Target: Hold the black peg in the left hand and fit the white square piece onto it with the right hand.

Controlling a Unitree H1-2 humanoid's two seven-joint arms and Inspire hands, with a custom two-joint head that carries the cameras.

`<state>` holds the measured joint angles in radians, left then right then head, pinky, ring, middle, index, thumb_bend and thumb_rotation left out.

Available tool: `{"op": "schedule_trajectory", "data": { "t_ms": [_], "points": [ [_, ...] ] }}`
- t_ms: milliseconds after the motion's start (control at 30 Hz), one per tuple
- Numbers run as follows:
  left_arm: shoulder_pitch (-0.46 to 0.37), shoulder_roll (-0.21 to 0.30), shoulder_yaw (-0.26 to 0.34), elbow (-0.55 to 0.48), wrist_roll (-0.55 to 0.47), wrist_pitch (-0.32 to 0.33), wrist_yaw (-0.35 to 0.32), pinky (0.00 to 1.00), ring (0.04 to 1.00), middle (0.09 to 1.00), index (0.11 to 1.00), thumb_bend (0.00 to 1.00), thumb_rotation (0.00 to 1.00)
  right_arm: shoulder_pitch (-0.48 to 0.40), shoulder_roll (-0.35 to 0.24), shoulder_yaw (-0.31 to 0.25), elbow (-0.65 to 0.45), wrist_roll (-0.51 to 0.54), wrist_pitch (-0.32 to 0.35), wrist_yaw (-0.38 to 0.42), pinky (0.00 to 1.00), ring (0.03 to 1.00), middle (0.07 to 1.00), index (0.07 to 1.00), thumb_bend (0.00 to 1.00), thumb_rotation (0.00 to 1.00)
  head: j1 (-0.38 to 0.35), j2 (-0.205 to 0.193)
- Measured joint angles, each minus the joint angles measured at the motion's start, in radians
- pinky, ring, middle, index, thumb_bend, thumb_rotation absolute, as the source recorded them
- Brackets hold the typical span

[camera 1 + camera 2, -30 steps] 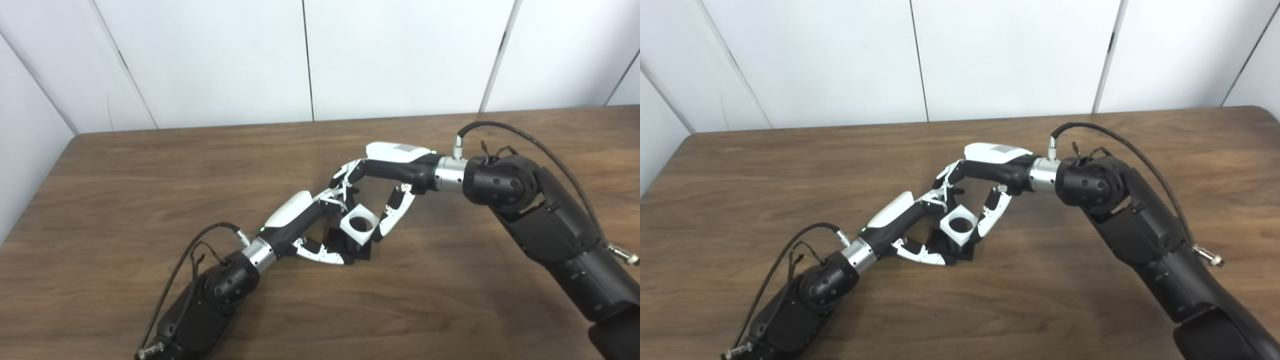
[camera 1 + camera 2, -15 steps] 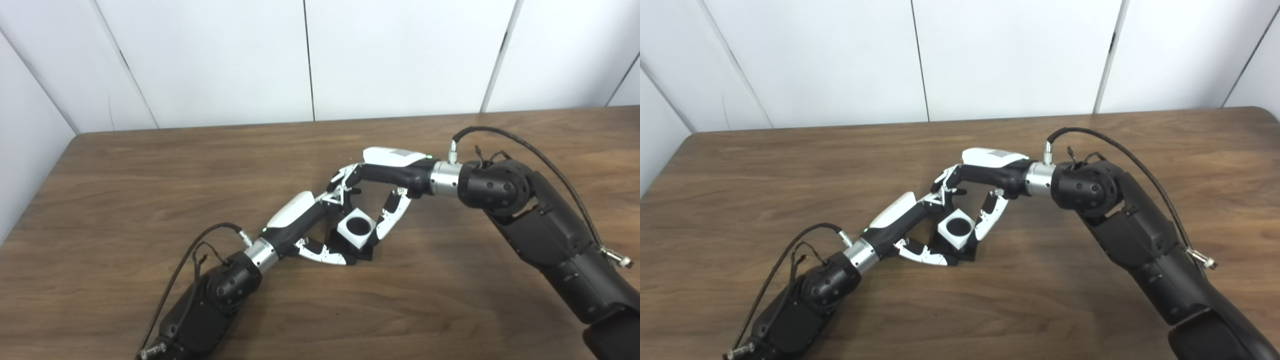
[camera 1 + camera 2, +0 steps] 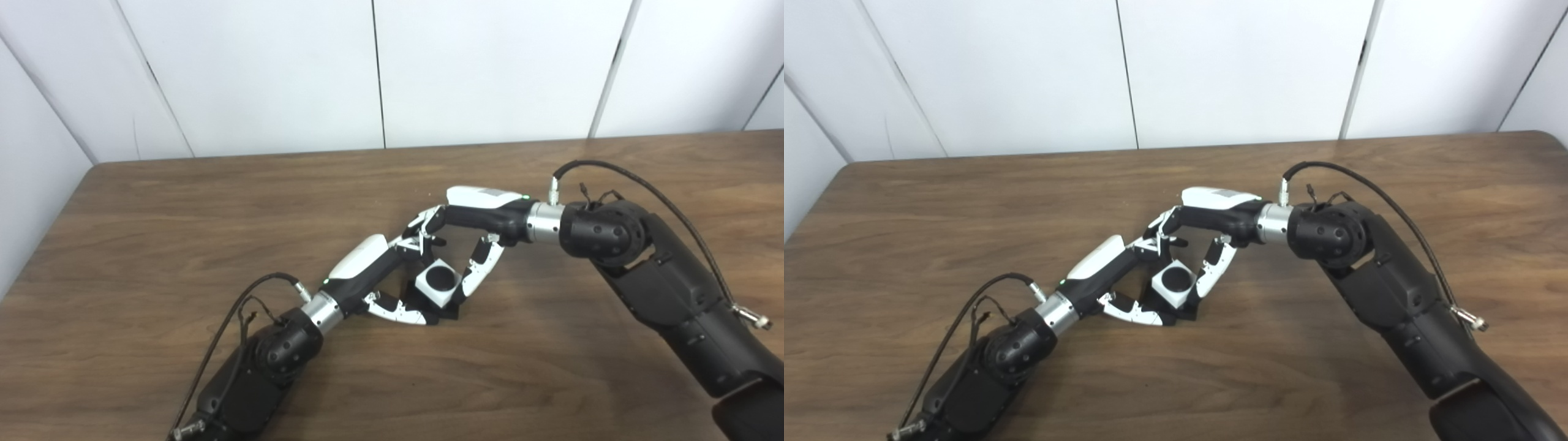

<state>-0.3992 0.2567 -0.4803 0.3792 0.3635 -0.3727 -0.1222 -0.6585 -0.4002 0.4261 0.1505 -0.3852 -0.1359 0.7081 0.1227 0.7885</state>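
Note:
The white square piece [image 3: 427, 288] sits low over the black peg [image 3: 442, 278], whose dark top fills the round hole. The peg's black base [image 3: 451, 313] rests on the wooden table [image 3: 184, 245]. My left hand [image 3: 381, 277] reaches in from the lower left and is shut on the peg, its fingers [image 3: 398, 312] wrapped round the base. My right hand [image 3: 484, 209] comes in from the right, shut on the white piece from above, thumb [image 3: 476, 274] on its right side and fingers [image 3: 422, 228] on its far side.
Bare brown tabletop lies all around the two hands. White wall panels [image 3: 380, 73] stand behind the far edge. A black cable [image 3: 618, 171] loops over my right wrist and another [image 3: 245, 300] over my left forearm.
The white piece has come down over the peg: its hole, already dark inside a second ago, now shows the peg's black top. My right hand sank slightly with it. The left hand has stayed in place.

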Motion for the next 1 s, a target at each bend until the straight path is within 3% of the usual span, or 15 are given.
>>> {"op": "schedule_trajectory", "data": {
  "t_ms": [267,300,333,467,1000],
  "points": [
    [0.001,0.0,0.0,-0.003,0.0,0.003,0.0,0.9,0.983,0.941,0.495,0.52,0.08,0.0,0.0,0.0,0.008,-0.004,-0.007,-0.005,0.85,0.916,0.859,0.491,0.52,0.15,-0.003,0.002],
    [0.001,0.0,0.0,-0.003,0.0,0.003,0.0,0.9,0.984,0.942,0.495,0.52,0.08,-0.001,-0.001,0.003,0.007,-0.011,-0.007,-0.005,0.85,0.923,0.879,0.62,0.69,0.25,-0.003,0.002],
    [0.001,0.001,0.0,-0.003,0.0,0.003,0.0,0.9,0.984,0.943,0.495,0.52,0.08,-0.003,-0.002,0.007,0.003,-0.016,-0.002,-0.003,0.85,0.93,0.894,0.685,0.76,0.31,-0.003,0.002],
    [0.001,0.001,0.0,-0.003,0.0,0.003,0.0,0.91,0.983,0.941,0.495,0.52,0.08,-0.013,-0.015,0.013,-0.004,-0.034,0.026,0.028,0.85,0.939,0.94,0.842,0.93,0.38,-0.005,0.0],
    [0.003,0.004,0.0,-0.014,0.0,0.012,-0.003,0.91,0.984,0.942,0.495,0.52,0.08,-0.011,-0.041,0.013,-0.012,-0.052,0.089,0.064,0.87,0.951,0.951,0.838,0.96,0.4,-0.008,0.003]
  ]
}}
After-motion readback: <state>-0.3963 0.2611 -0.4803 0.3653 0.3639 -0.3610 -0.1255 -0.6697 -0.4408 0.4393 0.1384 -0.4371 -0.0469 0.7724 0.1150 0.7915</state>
